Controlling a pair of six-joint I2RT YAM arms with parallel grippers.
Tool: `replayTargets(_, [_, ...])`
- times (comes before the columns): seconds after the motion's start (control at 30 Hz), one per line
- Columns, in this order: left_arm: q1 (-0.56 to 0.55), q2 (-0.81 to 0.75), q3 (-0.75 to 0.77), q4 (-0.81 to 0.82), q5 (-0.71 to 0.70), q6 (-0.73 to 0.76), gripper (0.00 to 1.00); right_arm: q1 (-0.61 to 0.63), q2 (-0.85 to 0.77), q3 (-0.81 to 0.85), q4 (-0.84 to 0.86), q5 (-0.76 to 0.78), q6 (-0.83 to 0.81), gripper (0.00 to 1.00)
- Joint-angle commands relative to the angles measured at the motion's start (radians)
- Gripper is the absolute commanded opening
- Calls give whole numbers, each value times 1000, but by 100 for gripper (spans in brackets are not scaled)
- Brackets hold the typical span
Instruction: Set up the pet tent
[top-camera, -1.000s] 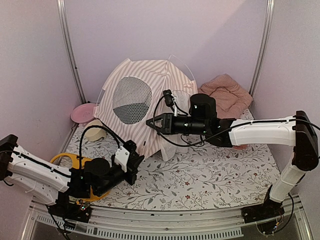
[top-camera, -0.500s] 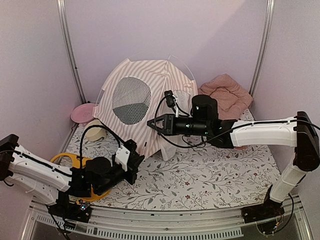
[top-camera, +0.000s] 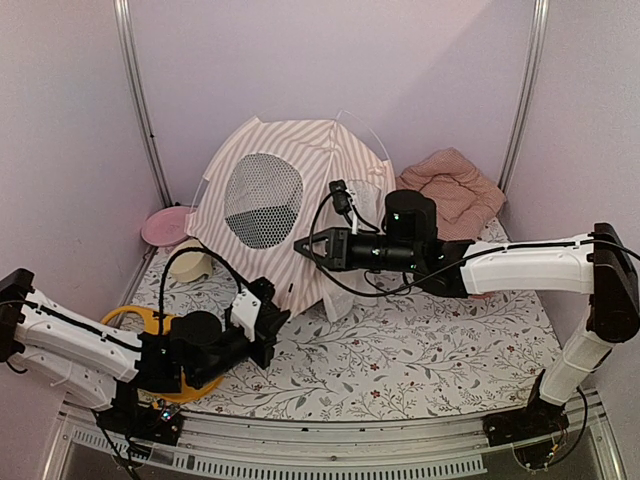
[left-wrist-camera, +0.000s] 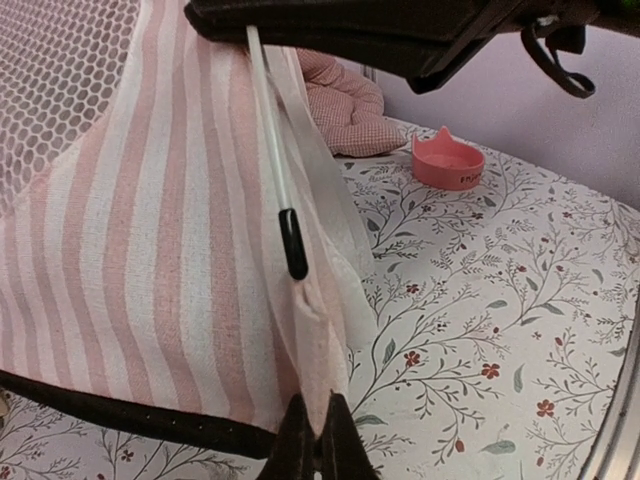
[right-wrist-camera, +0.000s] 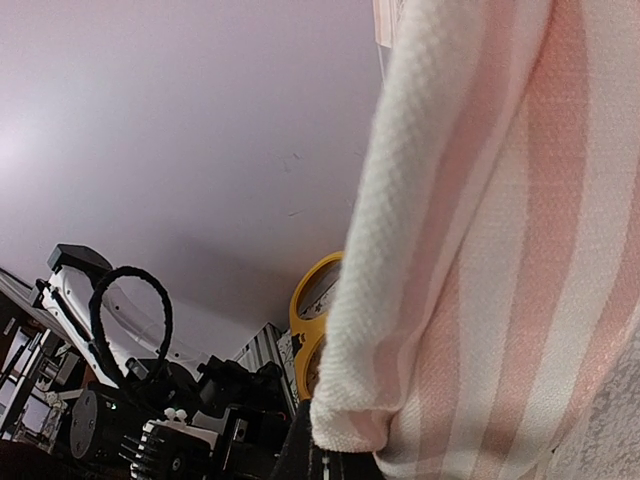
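Note:
The pet tent (top-camera: 262, 195), pink-and-white striped with a round mesh window, stands at the back of the table. My left gripper (top-camera: 283, 313) is shut on the tent's lower front corner; in the left wrist view its tips (left-wrist-camera: 318, 440) pinch a fold of pink fabric just under a thin white pole with a black end (left-wrist-camera: 293, 242). My right gripper (top-camera: 299, 245) is shut on the tent's front edge higher up; in the right wrist view the striped fabric (right-wrist-camera: 480, 250) fills the right side and its hem sits at the fingertips (right-wrist-camera: 335, 462).
A pink checked cushion (top-camera: 455, 185) lies at the back right. A small pink bowl (left-wrist-camera: 447, 162) sits on the floral mat. A pink plate (top-camera: 165, 225), a cream bowl (top-camera: 192, 262) and a yellow ring toy (top-camera: 135, 322) are at the left.
The right arm has hardly moved, still holding the tent. The left arm has hardly moved.

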Motion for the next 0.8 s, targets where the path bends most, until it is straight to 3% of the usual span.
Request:
replayTargets(0.0, [-2, -30, 22, -13, 40, 6, 0, -27, 24, 16, 36, 59, -15, 0])
replayTargets(0.77, [-4, -57, 45, -24, 62, 44, 0, -20, 52, 36, 15, 78, -20, 0])
